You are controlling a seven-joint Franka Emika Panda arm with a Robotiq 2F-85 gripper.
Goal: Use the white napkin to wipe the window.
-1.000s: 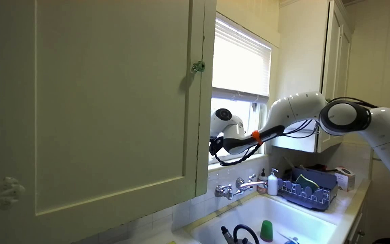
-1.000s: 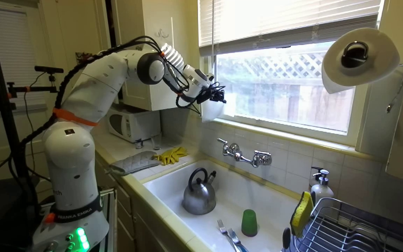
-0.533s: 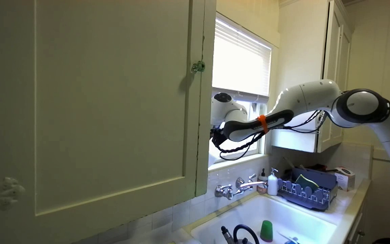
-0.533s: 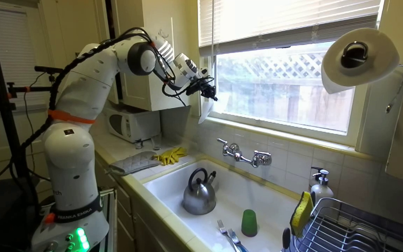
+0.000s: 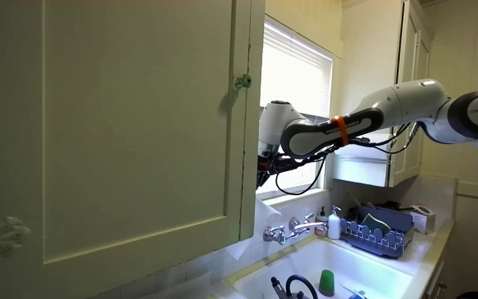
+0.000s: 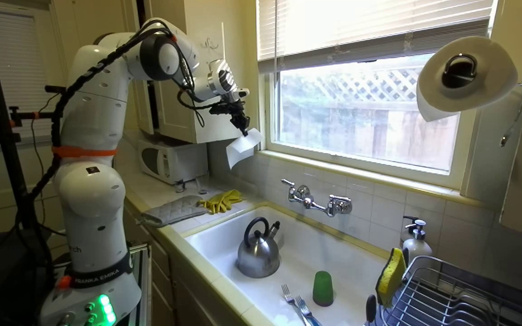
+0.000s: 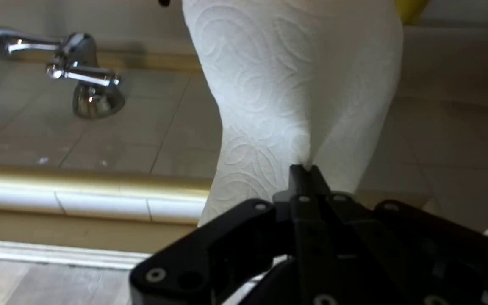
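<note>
The white napkin (image 6: pixel 243 147) hangs from the fingertips of my gripper (image 6: pixel 245 133) in an exterior view. It is left of the window (image 6: pixel 360 108), apart from the glass in that view. In the wrist view, my gripper (image 7: pixel 305 167) is shut on a pinched fold of the embossed napkin (image 7: pixel 256 84), which spreads out on both sides of the fingers. In an exterior view, the gripper is mostly hidden behind the cabinet door, and part of the napkin (image 5: pixel 267 214) shows below it. The window (image 5: pixel 303 176) is partly covered there by the arm and the blind.
The faucet (image 6: pixel 315 201) sticks out under the window sill (image 6: pixel 360 172). The sink (image 6: pixel 215 235) holds a kettle (image 6: pixel 258 256), a green cup (image 6: pixel 323 288) and forks. A paper roll (image 6: pixel 483 90) hangs at right. Upper cabinets (image 5: pixel 139 124) flank the window. A microwave (image 6: pixel 179 160) stands left of the napkin.
The arm has drawn back from the window's left edge, with its elbow rising. The wrist has tilted so the fingers point more downward. The napkin has moved left with the gripper, away from the window.
</note>
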